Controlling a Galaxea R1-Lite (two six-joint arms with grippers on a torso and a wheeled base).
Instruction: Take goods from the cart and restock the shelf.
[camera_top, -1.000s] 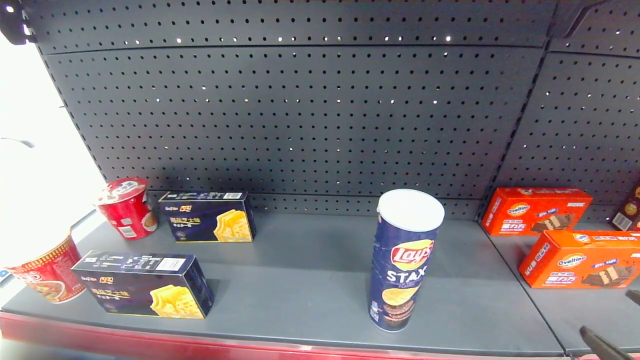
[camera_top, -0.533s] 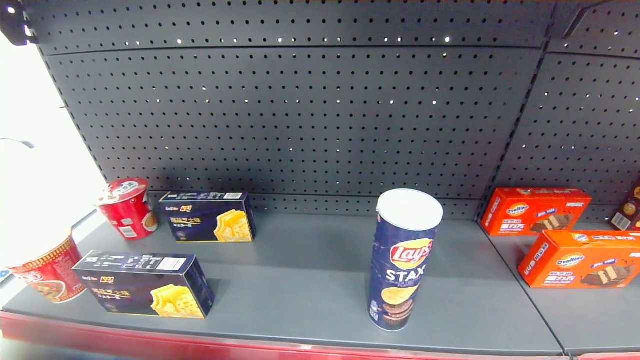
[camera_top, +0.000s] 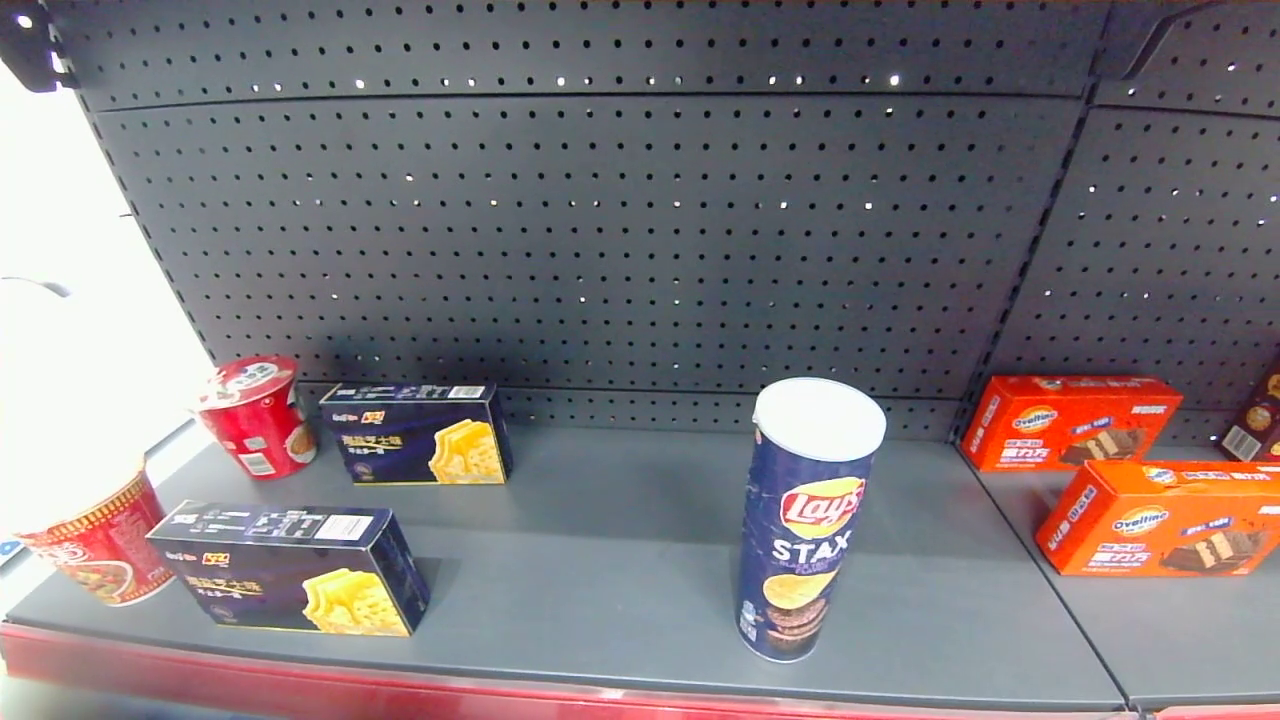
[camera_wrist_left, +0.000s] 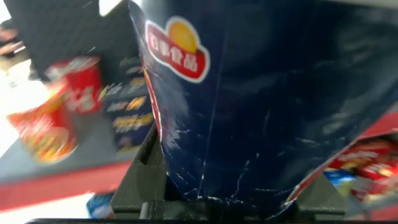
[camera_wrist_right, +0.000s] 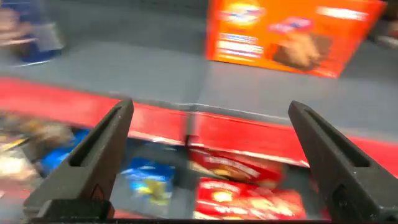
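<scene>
A dark blue chips can (camera_top: 810, 520) with a white lid stands upright on the grey shelf board (camera_top: 620, 560), right of the middle. My left gripper (camera_wrist_left: 233, 183) is shut on a second dark blue chips can (camera_wrist_left: 261, 99), held close to the camera in front of the shelf's left end. My right gripper (camera_wrist_right: 211, 107) is open with nothing between its fingers. It hangs just outside the shelf's red front edge (camera_wrist_right: 249, 130), facing an orange box (camera_wrist_right: 292, 34).
Two dark blue cracker boxes (camera_top: 290, 568) (camera_top: 415, 433) and two red noodle cups (camera_top: 255, 415) (camera_top: 95, 545) occupy the shelf's left part. Orange boxes (camera_top: 1070, 420) (camera_top: 1160, 518) lie on the right section. Red and blue packets (camera_wrist_right: 236, 180) sit below the shelf edge.
The right gripper's fingertips, seen at the head view's lower right corner a second ago, have left that view. The goods on the shelf have stayed put.
</scene>
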